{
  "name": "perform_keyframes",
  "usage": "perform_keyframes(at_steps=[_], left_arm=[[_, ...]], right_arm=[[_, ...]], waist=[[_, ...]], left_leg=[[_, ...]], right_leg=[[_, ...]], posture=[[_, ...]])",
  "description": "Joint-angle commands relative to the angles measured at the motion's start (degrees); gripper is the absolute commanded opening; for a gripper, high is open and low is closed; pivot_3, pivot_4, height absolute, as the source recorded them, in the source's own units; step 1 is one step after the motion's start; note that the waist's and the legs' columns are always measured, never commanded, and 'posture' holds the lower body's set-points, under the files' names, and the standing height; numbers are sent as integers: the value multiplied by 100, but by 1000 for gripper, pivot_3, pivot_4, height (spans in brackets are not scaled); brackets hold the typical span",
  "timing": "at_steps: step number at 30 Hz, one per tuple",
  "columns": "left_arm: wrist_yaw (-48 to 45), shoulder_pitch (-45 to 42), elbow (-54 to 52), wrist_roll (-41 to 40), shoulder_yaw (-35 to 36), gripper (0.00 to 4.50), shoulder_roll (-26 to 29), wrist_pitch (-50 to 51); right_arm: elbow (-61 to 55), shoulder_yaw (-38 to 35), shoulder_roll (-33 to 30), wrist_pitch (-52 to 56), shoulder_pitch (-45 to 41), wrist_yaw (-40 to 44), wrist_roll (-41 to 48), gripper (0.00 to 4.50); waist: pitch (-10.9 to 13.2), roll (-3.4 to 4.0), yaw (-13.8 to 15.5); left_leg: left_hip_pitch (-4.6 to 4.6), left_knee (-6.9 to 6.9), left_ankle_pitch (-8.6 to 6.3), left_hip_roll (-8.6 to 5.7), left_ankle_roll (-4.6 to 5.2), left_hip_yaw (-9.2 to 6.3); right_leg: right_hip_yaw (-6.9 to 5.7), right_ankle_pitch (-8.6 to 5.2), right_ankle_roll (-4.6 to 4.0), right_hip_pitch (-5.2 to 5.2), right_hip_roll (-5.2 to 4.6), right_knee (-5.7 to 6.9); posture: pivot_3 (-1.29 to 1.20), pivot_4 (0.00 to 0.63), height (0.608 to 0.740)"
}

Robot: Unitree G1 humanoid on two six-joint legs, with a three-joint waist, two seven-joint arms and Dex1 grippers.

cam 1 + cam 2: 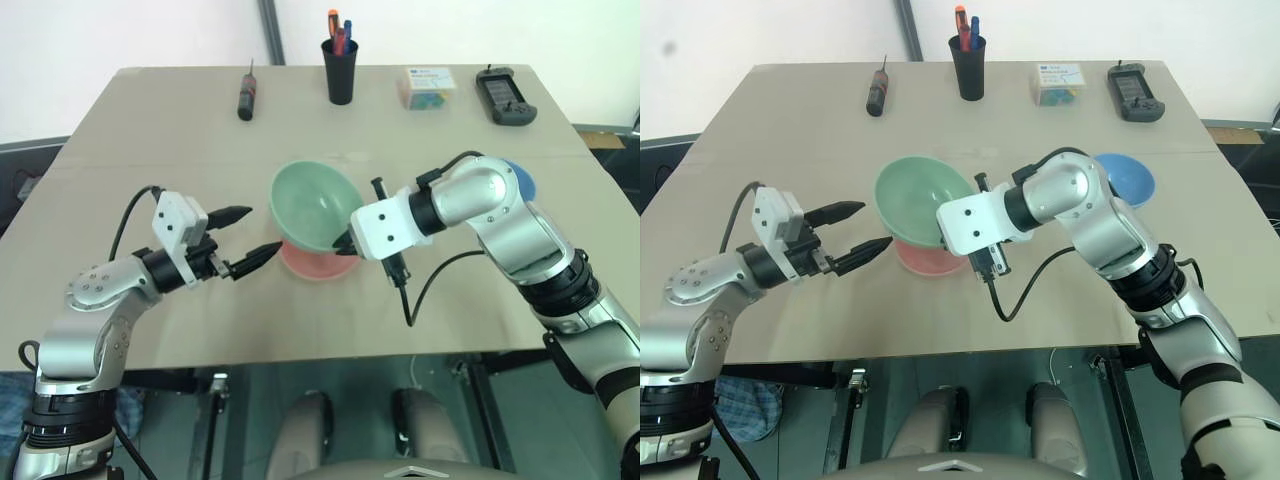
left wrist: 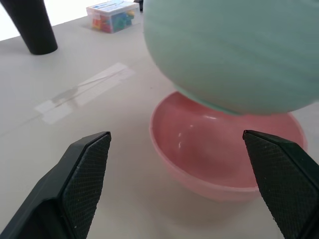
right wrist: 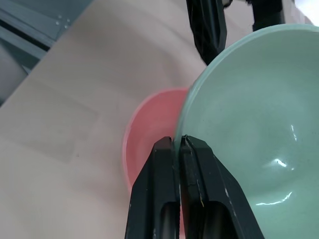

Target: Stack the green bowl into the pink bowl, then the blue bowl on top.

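I am holding the green bowl (image 1: 315, 205) by its rim, just above the pink bowl (image 1: 318, 262), which is sitting on the table (image 1: 150, 120) in front of me. The green bowl is hanging tilted, its mouth facing up and toward me, its underside hovering over the far part of the pink bowl's hollow; from my left wrist I can see a gap between them. Being round, it has no long axis to speak of; what matters is that tilt.

My right gripper (image 3: 180, 149) is pinching the green bowl's rim with its fingers closed tight on the thin edge. My left gripper (image 1: 247, 236) is waiting just beside the two bowls with its fingers spread wide, holding nothing.

What worries me: I am gripping only a sliver of smooth rim, so the bowl could be slipping or swinging in the pinch. If I let go while it is tilted like this, it may be landing on the pink bowl's edge, rocking, or nudging the pink bowl aside instead of nesting. I judge I should be levelling and centring it first.

The blue bowl (image 1: 1126, 178) is waiting farther off, behind my right arm.
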Motion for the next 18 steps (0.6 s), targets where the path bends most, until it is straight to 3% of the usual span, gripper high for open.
perform_keyframes(at_steps=[1,5,8,15,18], left_arm=[[-210,-69,-34,-143,64,4500,102,-83],[-271,-75,-22,-140,76,4500,105,-70],[-305,-76,-7,-132,81,4500,103,-77],[-435,-139,51,-142,43,4500,108,-96],[-539,-230,69,-189,-25,4500,52,-130]], right_arm=[[-99,-64,-14,-70,-37,-121,-36,118],[-110,-34,-11,-78,-46,-133,-33,118],[-173,-4,-36,-83,-24,-82,8,891],[-451,-28,-250,139,64,43,30,3645],[-604,-186,-606,369,145,170,70,3645]], waist=[[0,0,-2],[0,0,-1],[0,0,0],[0,0,2],[0,-1,20]], left_leg=[[0,0,0,0,0,1],[0,0,0,0,0,0],[0,0,0,0,0,0],[0,0,0,0,0,-1],[0,0,0,0,0,-2]], right_leg=[[0,0,0,0,0,0],[0,0,0,0,0,0],[0,0,0,0,0,0],[0,0,0,0,0,0],[0,0,0,0,0,0]], posture=[[0,150,740],[0,150,740],[0,150,740],[0,150,740],[0,150,740]])
